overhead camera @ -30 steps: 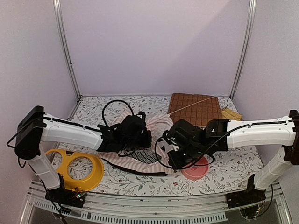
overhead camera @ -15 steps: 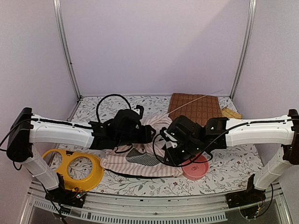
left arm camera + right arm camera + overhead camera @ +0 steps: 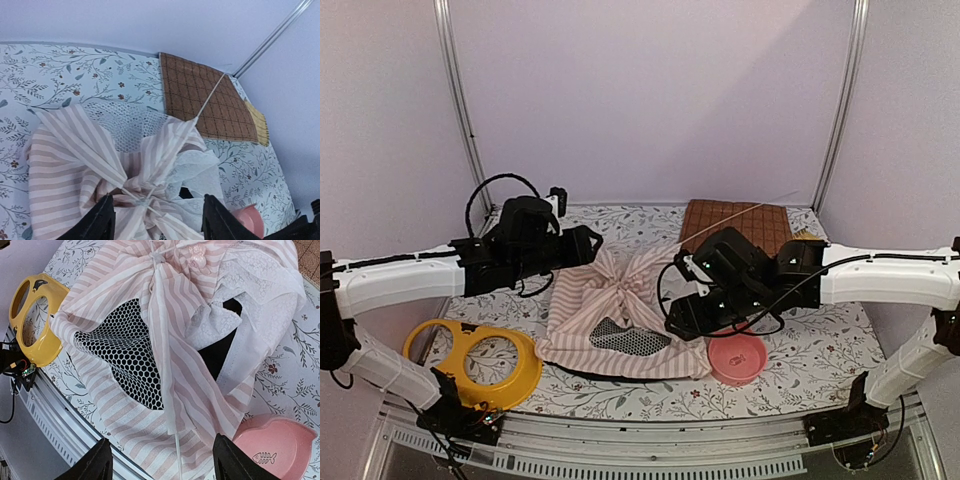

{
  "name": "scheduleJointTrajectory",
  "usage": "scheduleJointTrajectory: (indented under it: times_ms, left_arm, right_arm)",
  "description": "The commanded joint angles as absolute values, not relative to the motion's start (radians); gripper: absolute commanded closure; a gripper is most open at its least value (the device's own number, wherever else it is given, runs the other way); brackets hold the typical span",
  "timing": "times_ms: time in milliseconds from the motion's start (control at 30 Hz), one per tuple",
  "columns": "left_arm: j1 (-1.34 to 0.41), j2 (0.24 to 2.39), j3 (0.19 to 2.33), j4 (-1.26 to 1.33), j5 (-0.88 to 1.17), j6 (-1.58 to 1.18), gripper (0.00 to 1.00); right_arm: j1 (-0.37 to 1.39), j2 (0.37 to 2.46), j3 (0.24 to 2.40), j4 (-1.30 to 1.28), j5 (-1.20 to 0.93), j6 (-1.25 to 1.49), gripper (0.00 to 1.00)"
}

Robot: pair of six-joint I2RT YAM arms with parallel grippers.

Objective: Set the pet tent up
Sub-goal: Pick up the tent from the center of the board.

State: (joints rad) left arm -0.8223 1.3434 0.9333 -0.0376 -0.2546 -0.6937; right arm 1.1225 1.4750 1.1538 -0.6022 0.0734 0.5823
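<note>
Centre of the top view, on the floral surface (image 3: 820, 345): the pet tent (image 3: 588, 305) lies collapsed in a rumpled heap of pink-and-white striped fabric. Its folds gather to a hub near the middle. A black mesh panel (image 3: 620, 338) faces up on the lower part of the heap, and white mesh shows toward its upper side in the left wrist view. One thin clear pole (image 3: 745, 218) runs out of the heap toward upper right, crossing the brown quilted mat (image 3: 770, 232).

Left claw (image 3: 585, 243) is up and to the left of the heap, clear of the fabric. In its wrist view the left claw (image 3: 157, 222) has its fingers (image 3: 102, 222) spread, nothing between them, and the tent hub is in frame beyond.

Right claw (image 3: 680, 320) is at the heap's right edge. In its wrist view the right claw (image 3: 162, 460) is also spread wide and grips nothing, with stripes and mesh beyond it. The tips may be brushing the fabric, but I can't tell from either view.

The pink bowl (image 3: 737, 358) sits at the tent's lower right, just beside the fabric edge. A yellow two-hole bowl stand (image 3: 470, 355) is at lower left, just beside the heap. A small yellow item (image 3: 815, 243) lies at the mat's right edge, too small to identify.
</note>
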Motion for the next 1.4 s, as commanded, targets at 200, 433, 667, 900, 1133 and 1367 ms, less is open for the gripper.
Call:
scheduleJointTrajectory:
  times_ms: [200,433,667,900,1133,1367]
  left_arm:
    - [-0.452,1.379,0.918,-0.103,-0.118,-0.487,0.4]
    - [-0.341,1.55,1.078,-0.114,-0.034,-0.4,0.38]
    - [-0.345,1.672,1.232,-0.23,0.118,-0.334,0.38]
    - [-0.477,1.585,1.162,-0.235,0.117,-0.344,0.4]
    - [-0.641,1.637,1.234,-0.307,0.069,-0.287,0.43]
    - [-0.785,1.885,1.504,-0.461,-0.017,-0.187,0.4]
  right_arm:
    - [1.085,1.563,1.292,-0.556,0.033,0.502,0.26]
    - [1.07,1.635,1.319,-0.573,0.068,0.47,0.13]
    - [1.047,1.732,1.334,-0.563,0.087,0.446,0.09]
    - [0.87,1.62,1.283,-0.48,0.032,0.425,0.11]
    - [0.717,1.576,1.278,-0.45,-0.032,0.385,0.11]
    - [0.66,1.542,1.252,-0.444,-0.042,0.367,0.1]
